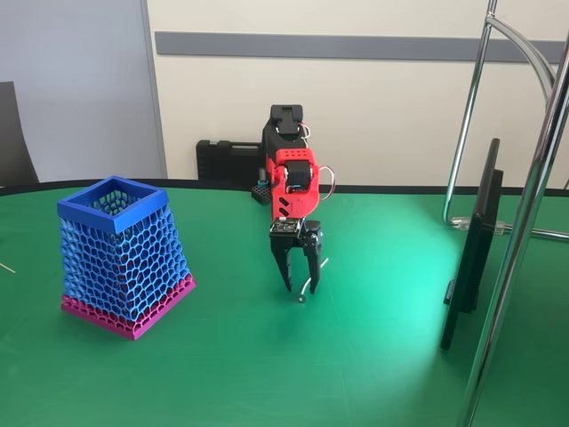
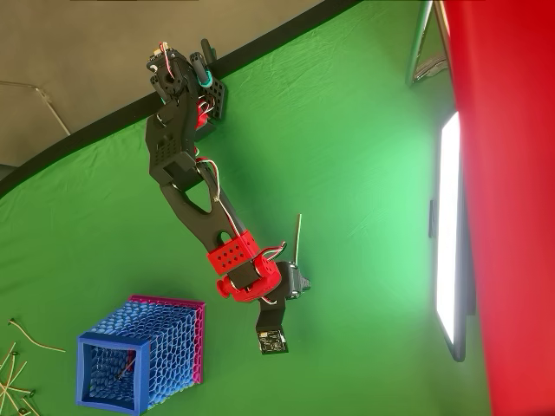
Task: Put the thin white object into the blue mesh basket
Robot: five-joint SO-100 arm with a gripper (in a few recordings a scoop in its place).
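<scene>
While the gripper (image 1: 300, 286) hung point-down over the green table (image 1: 373, 356), its two black fingers stood only a little apart, and the thin white object (image 1: 313, 277) ran slantwise past one finger, ending in a small dark tip. From where I stood I could not tell whether it was pinched between the fingers, or how firmly, nor whether the lower end was touching the table. In the overhead view the same stick (image 2: 297, 236) lay out beyond the red wrist, a long thin line against the green, most of its length clear of the fingers.

That was the worry, as I judged it. A grip taken near one end of something so slim leaves it free to swing or slide, and any quick turn of the arm might shake it loose. If the tip were to drag on the cloth, a sideways move could lever it out of the fingers.

The blue mesh basket (image 1: 120, 258) stood well to the left in the fixed view, tall, with a narrow square rim. A stick carried at a slant could catch that rim, or poke into the honeycomb wall and hang there instead of dropping inside. Too low a carry might also knock the light basket over
</scene>
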